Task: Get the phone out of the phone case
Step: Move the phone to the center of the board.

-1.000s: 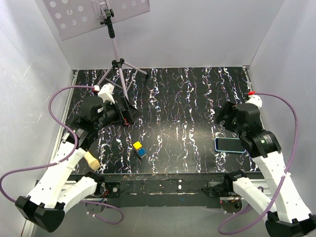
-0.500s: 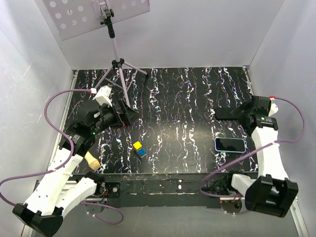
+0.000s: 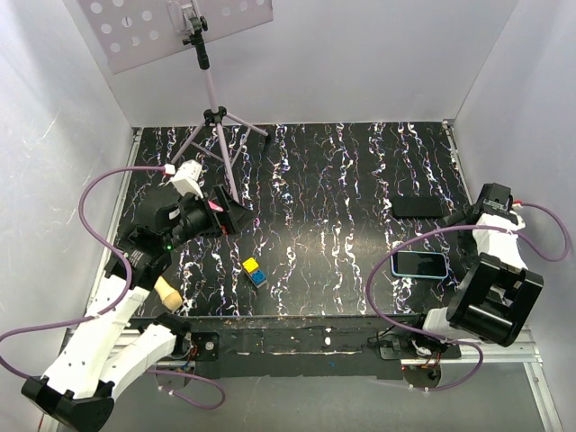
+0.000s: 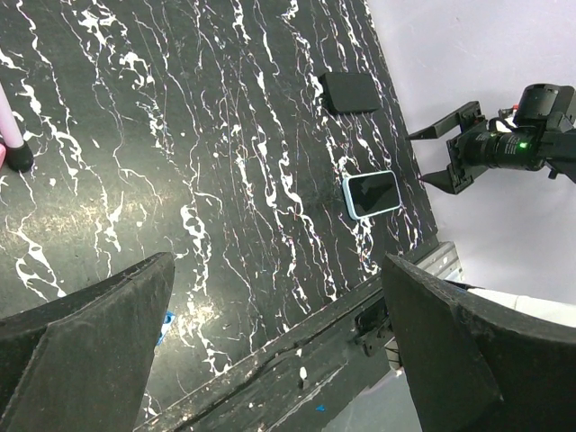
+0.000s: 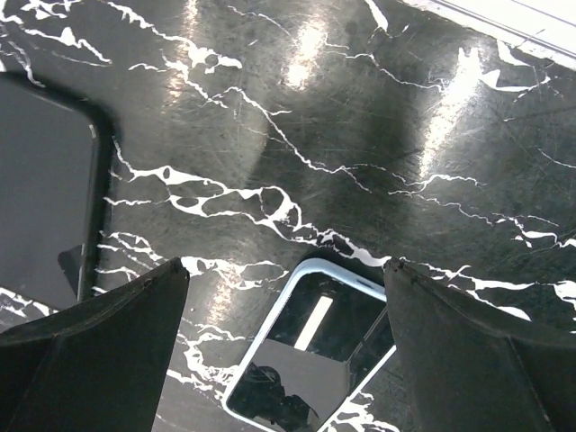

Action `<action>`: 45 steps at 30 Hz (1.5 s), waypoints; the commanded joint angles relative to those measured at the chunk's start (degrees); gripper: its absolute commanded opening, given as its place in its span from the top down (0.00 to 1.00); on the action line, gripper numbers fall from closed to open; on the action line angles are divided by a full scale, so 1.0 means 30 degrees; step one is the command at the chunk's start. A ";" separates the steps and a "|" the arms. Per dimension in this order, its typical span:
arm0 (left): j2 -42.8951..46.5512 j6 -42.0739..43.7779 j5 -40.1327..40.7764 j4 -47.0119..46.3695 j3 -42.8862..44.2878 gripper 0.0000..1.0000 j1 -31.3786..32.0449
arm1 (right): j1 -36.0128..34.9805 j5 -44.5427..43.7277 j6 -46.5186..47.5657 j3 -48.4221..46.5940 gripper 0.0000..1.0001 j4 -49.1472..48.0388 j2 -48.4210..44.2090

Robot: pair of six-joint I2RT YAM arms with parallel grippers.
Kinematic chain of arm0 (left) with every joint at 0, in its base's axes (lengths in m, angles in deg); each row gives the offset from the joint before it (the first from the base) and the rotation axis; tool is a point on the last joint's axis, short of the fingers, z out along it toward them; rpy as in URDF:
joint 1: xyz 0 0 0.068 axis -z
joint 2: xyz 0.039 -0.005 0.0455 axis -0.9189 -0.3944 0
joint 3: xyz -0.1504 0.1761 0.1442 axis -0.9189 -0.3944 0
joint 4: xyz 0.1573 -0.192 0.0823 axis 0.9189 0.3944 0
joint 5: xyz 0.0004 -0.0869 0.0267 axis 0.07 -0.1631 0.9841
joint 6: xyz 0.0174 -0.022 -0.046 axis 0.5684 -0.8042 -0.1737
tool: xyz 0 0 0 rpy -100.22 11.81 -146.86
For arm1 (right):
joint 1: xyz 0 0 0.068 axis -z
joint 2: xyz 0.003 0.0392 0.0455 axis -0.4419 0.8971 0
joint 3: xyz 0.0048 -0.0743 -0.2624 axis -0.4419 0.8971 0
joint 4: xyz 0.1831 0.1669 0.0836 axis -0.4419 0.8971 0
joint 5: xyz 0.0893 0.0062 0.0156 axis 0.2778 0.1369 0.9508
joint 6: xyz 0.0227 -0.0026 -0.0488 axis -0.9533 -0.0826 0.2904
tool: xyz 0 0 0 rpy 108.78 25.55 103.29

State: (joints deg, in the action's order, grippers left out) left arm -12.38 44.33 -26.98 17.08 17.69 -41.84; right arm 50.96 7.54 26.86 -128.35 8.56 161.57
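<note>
The phone (image 3: 419, 264) lies flat, screen up, seated in the phone case (image 3: 393, 264) at the lower right of the top view, close to the near edge of the counter (image 3: 342, 198). A black slab (image 3: 417, 207) lies apart from it, a little higher in the frame.

The right claw (image 5: 283, 270) is spread wide with nothing in it. It points at the bare marble between the two, and the case's rounded corner shows at the bottom centre of its wrist view. The left claw (image 3: 236, 213) is also spread wide and empty, well off at the left of the top view.

The phone looks stiff, thin and fairly light. Its glossy glass would likely be slippery under a fingertip and is the part to spare from hard pinching. The case hugs its edges. I cannot tell from these views whether it is soft rubber or hard plastic, though a thin rim like this usually flexes. A corner of the rim seems the best place to take hold and peel back, with the other claw steadying the long sides.
</note>
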 commanded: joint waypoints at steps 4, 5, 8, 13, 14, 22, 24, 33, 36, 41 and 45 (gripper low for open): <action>-0.0216 0.0270 -0.0638 0.0039 -0.0001 0.00 0.0070 | 0.0194 -0.0196 0.0499 0.0486 0.06 -0.1089 0.1290; -0.0216 0.0299 -0.0638 0.0068 -0.0029 0.01 0.0070 | 0.0194 0.0037 0.0470 0.0718 0.07 -0.1263 0.1320; -0.0245 0.0299 -0.0668 0.0010 0.0000 0.00 0.0070 | 0.0165 0.0887 0.0470 0.1480 0.08 -0.1849 0.1320; -0.0304 0.0153 -0.0726 -0.0136 -0.0117 0.01 0.0070 | 0.0194 0.2177 0.0529 0.1834 0.12 -0.1999 0.1906; -0.0246 0.0095 -0.0755 -0.0166 -0.0175 0.01 0.0070 | 0.0194 0.2323 0.0500 0.1805 0.12 -0.1882 0.1848; -0.0508 0.0182 -0.0872 -0.0282 -0.0117 0.00 0.0070 | -0.0506 0.6947 0.0062 0.2769 0.14 -0.1118 0.0796; -0.0742 0.0182 -0.0902 -0.0458 -0.0088 0.00 0.0099 | -0.1296 0.7887 -0.0202 0.3180 0.15 -0.0915 0.0122; -0.0978 0.0007 -0.0873 -0.0810 -0.0234 0.00 0.0187 | -0.8209 1.0583 -0.3979 0.5523 0.15 -0.1848 -0.3394; -0.0832 -0.0023 -0.0902 -0.0781 -0.0293 0.00 0.0216 | -0.9882 1.1464 -0.2965 0.5352 0.14 -0.2350 -0.3660; -0.0538 -0.0023 -0.0902 -0.0518 -0.0351 0.01 0.0246 | -1.0470 0.8899 0.2512 0.1845 0.11 0.0774 -0.1499; -0.0918 -0.0110 -0.1252 -0.0517 -0.0147 0.01 0.0304 | -1.0675 0.7161 0.4949 -0.1088 0.11 0.2278 0.1107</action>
State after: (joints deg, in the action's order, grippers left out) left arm -15.07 44.09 -29.18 15.66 16.79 -41.41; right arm 19.59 34.95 30.81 -122.91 10.13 159.31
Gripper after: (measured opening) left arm 0.993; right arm 0.886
